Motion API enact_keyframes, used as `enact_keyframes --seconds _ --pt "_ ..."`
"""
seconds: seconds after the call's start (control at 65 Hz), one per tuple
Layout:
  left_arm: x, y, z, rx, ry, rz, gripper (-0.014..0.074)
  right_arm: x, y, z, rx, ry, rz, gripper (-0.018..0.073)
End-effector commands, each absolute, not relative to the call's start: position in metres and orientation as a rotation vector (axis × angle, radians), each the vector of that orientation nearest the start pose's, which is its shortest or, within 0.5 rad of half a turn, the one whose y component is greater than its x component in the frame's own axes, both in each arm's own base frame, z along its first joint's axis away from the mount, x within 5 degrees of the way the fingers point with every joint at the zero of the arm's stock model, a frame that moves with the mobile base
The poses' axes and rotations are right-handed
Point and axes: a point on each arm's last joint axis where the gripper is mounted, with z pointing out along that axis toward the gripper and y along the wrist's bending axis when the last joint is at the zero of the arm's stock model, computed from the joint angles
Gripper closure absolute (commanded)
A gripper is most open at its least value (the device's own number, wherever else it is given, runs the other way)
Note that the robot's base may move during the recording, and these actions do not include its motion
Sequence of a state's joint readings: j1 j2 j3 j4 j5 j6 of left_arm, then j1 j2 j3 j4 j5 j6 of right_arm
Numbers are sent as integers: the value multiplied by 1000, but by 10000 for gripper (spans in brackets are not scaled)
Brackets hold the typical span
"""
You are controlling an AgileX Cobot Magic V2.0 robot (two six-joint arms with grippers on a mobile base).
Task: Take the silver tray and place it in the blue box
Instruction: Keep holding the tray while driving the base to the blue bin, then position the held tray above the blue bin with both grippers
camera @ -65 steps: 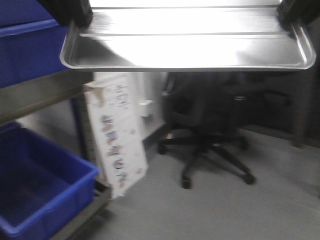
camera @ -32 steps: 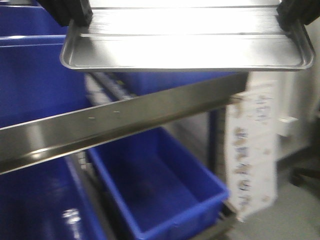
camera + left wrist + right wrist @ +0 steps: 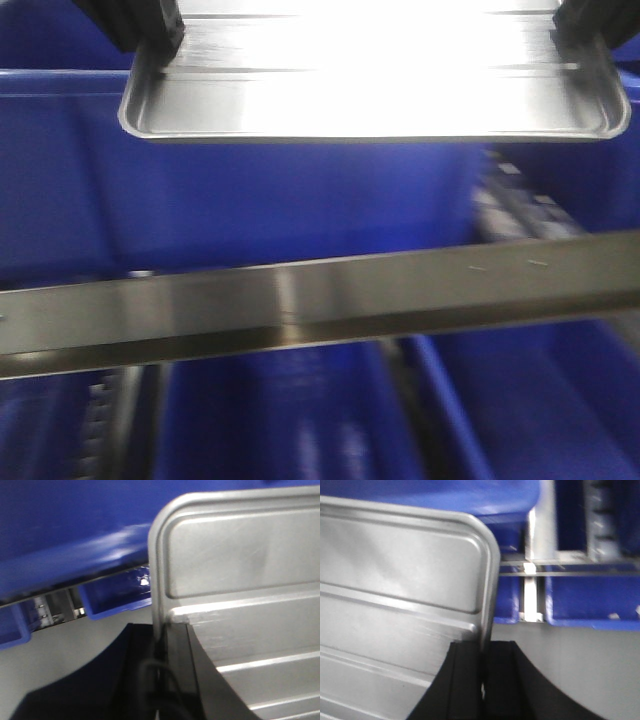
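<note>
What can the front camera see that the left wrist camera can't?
Only the front camera shows the right gripper and the steel shelf rail. Only the left wrist camera shows the grey floor. Both show the silver tray, the left gripper with its fingers pinching the tray's rim, and a blue box.

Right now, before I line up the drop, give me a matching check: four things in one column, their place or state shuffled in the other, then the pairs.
Things:
1. silver tray
2. left gripper
3. right gripper
4. blue box

Place or state:
a. jaws shut on the tray's right rim
b. behind the tray, above the steel rail
c. held in the air by both ends
d. jaws shut on the tray's left rim

Pairs: 1-c, 2-d, 3-a, 4-b
</note>
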State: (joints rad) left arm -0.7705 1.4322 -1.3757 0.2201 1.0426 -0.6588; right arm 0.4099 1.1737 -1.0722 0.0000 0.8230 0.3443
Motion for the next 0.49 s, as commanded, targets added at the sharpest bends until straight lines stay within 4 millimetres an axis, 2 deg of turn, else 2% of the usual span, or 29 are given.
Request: enact_keyframes --seconds 0.0,0.477 --pt "220 -186 381 233 2492 -245 701 219 90 369 -106 2312 314 501" --pt "220 -186 381 233 2493 -247 701 219 90 369 -106 2312 314 501"
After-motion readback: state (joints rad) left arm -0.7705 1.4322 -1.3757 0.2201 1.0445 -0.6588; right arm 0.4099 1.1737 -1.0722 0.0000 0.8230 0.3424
